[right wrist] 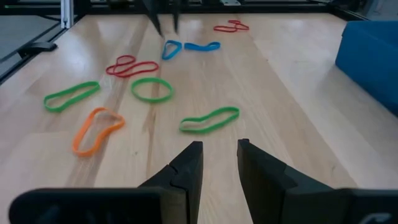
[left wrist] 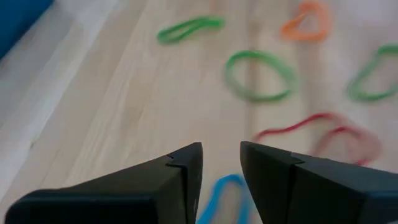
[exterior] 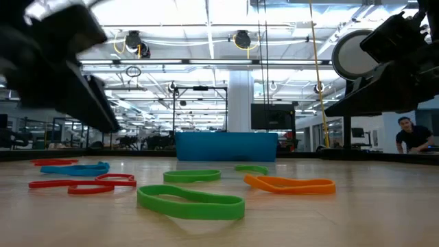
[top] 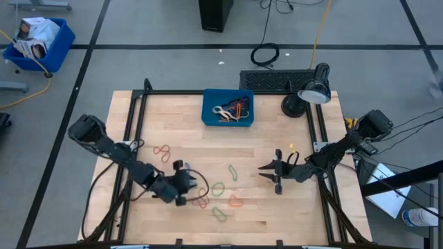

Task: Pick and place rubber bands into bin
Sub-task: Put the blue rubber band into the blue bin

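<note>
Left gripper, jaws descending toward thin blue rubber band on wooden bench; next, lifting toward blue plastic bin.

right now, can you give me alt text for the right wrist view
The right hand hovers over a wooden table, fingers slightly apart and empty. Ahead lie loose rubber bands: green, orange, red and blue. A blue bin stands at one side.
</note>
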You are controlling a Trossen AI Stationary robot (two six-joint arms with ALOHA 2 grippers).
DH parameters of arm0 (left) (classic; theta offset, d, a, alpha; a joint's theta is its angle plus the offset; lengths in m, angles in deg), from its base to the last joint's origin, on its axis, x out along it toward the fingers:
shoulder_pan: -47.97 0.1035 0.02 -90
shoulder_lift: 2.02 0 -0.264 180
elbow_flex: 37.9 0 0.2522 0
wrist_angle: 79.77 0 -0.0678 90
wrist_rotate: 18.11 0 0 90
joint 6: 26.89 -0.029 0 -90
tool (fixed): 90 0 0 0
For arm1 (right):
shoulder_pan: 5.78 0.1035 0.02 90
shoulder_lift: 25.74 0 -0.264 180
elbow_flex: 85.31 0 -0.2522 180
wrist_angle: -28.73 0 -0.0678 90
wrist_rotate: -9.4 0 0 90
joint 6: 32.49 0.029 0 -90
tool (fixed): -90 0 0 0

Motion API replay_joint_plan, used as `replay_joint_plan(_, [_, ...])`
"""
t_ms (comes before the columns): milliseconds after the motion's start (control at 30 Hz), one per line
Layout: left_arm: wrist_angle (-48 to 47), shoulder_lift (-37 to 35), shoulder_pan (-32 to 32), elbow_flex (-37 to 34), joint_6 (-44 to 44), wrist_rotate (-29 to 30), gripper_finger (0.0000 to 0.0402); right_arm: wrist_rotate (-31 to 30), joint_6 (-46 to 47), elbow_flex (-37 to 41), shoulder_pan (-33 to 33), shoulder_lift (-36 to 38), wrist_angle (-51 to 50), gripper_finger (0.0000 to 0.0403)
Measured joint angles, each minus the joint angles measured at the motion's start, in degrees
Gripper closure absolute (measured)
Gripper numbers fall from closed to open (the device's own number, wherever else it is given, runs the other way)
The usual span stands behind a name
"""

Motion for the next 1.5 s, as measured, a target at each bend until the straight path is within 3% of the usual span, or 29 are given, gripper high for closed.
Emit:
replay_joint_plan(333, [4.54,0.19,5.35,-4.51,-0.99,-13.55,0.0211,-0.35,-0.13,0.00,-0.04,0.00,0.34,0.0312])
replay_joint_plan(467, [4.37,2.11,5.32,-4.46,-2.21,-14.80,0.0206,-0.33,-0.04,0.00,-0.04,0.00,0.31,0.0312])
replay_joint_plan(633, [5.47,4.40,5.28,-4.26,-2.12,-13.73,0.0249,-0.33,-0.06,0.00,-0.04,0.00,0.29,0.0312])
replay_joint_plan(933, [11.48,4.87,4.21,-4.34,-2.58,-16.37,0.0390,-0.50,-0.10,0.00,-0.04,0.00,0.29,0.0312])
replay_joint_plan(1167, [17.16,1.79,6.60,-0.15,-8.64,-9.96,0.0395,-0.50,0.01,0.00,-1.04,0.00,0.34,0.0312])
replay_joint_plan(1500, [17.98,0.74,24.79,11.30,-30.06,-13.05,0.0394,-0.36,0.05,0.00,-1.68,0.00,0.49,0.0312])
